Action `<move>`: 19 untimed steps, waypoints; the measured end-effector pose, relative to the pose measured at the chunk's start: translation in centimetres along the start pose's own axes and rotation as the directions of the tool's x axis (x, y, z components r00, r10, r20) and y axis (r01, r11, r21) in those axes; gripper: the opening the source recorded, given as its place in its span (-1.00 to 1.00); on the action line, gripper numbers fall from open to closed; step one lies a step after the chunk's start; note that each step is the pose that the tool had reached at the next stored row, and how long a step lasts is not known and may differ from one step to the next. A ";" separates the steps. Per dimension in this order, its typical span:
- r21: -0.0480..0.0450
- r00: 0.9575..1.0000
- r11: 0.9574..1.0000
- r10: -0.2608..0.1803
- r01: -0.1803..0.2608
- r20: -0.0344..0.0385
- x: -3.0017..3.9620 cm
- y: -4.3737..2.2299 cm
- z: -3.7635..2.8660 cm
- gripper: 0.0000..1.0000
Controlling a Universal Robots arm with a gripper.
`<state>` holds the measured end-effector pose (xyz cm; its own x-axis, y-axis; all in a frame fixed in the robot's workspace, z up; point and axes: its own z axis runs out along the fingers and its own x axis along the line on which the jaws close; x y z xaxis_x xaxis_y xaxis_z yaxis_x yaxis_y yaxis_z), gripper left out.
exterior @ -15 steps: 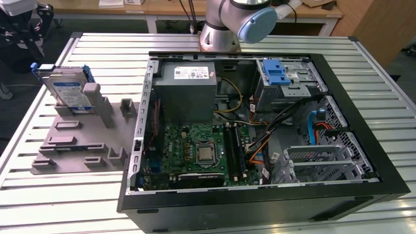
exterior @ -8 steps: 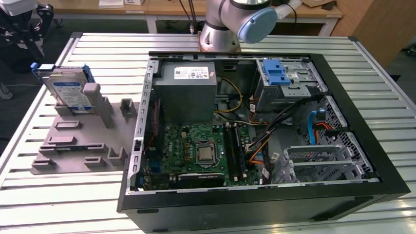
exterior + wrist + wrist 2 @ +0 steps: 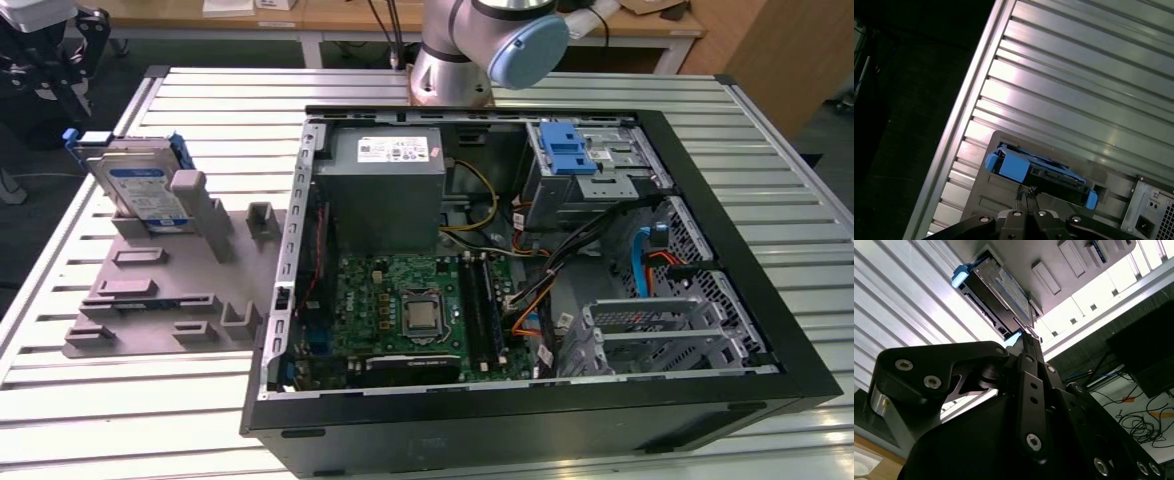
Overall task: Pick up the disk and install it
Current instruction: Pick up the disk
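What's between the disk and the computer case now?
In the exterior view, the grey holder plate with its upright blocks lies between the disk and the computer case.

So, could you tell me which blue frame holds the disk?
The blue frame standing on the grey stand outside the computer case wraps the disk; the other frame lies inside the case.
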<state>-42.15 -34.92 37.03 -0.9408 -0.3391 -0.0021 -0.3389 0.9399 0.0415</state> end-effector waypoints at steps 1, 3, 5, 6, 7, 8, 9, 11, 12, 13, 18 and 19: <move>0.000 1.000 1.000 0.000 0.000 0.000 0.00 0.00 0.00 -0.79; 0.000 1.000 1.000 -0.001 0.001 0.000 0.00 0.00 0.00 -0.79; 0.000 1.000 1.000 -0.002 0.002 0.000 0.00 0.00 0.00 -0.79; 0.000 1.000 1.000 -0.003 0.003 0.000 0.00 0.00 0.00 -0.79; 0.000 1.000 1.000 -0.004 0.004 0.000 0.00 0.00 0.00 -0.79; 0.000 1.000 1.000 -0.004 0.004 0.000 0.00 0.00 0.00 -0.79; 0.000 1.000 1.000 -0.005 0.005 0.000 0.00 0.00 0.00 -0.79; 0.000 1.000 1.000 -0.006 0.006 0.000 0.00 0.00 0.00 -0.79; 0.000 1.000 1.000 -0.007 0.007 0.000 0.00 0.00 0.00 -0.79; 0.000 1.000 1.000 -0.007 0.007 0.000 0.00 0.00 0.00 -0.79; 0.000 1.000 1.000 -0.010 0.010 0.000 0.00 0.00 0.00 -0.79; 0.000 1.000 1.000 -0.011 0.011 0.000 0.00 0.00 0.00 -0.79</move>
<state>-42.15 -34.92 37.03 -0.9370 -0.3493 -0.0021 -0.3491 0.9362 0.0415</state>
